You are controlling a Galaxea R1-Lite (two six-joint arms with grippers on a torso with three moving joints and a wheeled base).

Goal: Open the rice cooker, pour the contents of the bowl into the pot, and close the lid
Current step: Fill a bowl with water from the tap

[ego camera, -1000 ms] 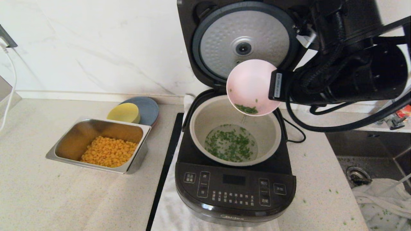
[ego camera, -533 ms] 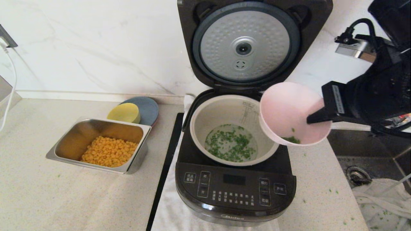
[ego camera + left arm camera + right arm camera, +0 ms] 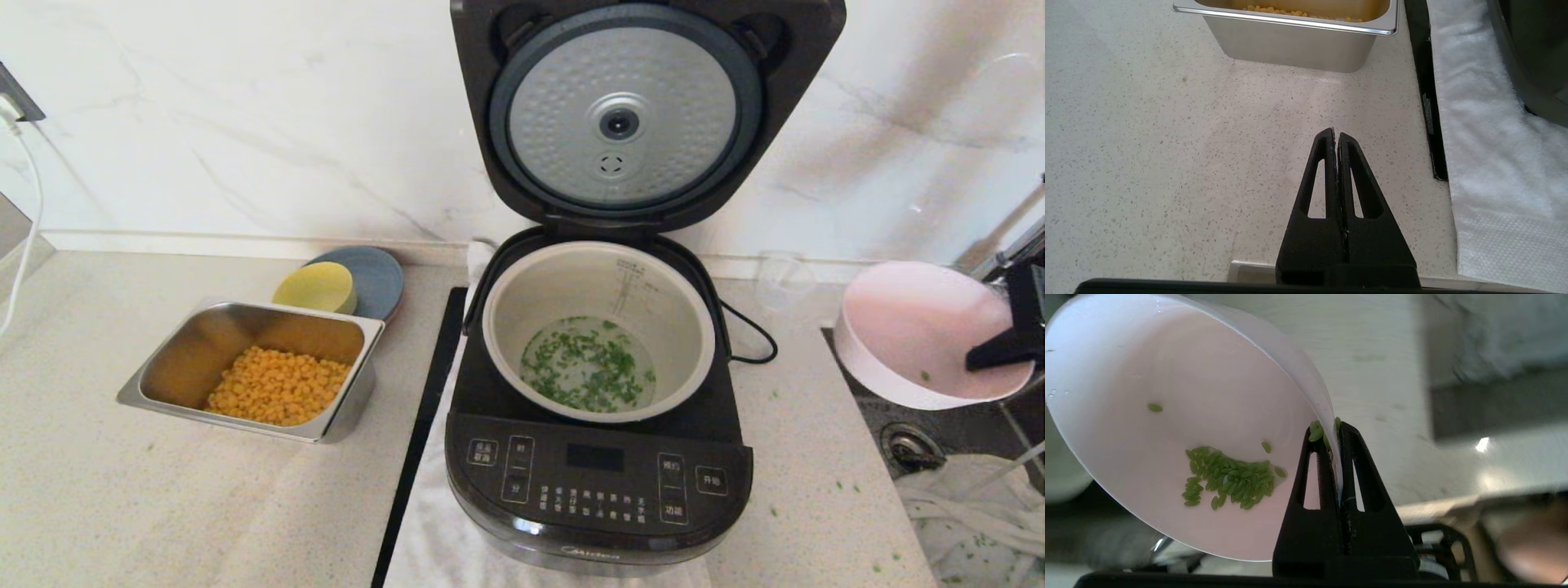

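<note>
Since the earlier frame the bowl point(image 3: 922, 335) has swung from the pot point(image 3: 522, 294) toward the sink point(image 3: 906, 445), the right gripper point(image 3: 1333, 433) pinching its rim closed; leftover contents point(image 3: 1229, 482) could spill if tilted.

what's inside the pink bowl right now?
The bowl, pinched at its rim by the right gripper, holds a small cluster of green bits plus a few strays. One black finger covers a strip of the inner wall beside the rim.
</note>
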